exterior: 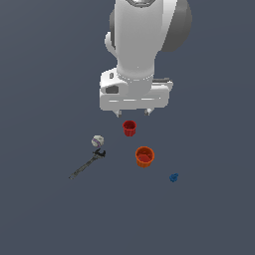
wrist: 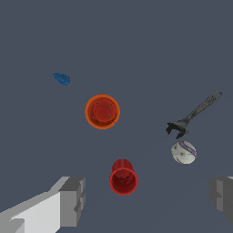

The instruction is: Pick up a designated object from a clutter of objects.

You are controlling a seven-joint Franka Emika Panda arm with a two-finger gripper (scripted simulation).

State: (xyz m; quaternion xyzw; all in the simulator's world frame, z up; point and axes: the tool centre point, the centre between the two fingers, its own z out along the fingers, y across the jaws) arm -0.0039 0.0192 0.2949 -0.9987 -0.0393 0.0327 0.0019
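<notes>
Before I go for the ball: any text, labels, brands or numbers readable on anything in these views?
None: no readable text in either view.
Ball: purple seam stripes only, no lettering.
Red cup, orange cup: plain.
Wrench, blue piece: too small to show any marking.

Arm upright — pincer (exterior: 133, 113) spread wide, empty.

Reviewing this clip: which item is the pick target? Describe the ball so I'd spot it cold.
Start at the white arm's gripper; below it stands the red cup. Toward the exterior view's left of that cup lies the ball, close against the jaw end of a dark wrench. It is the only round, whitish item, marked with purple stripes.
</notes>
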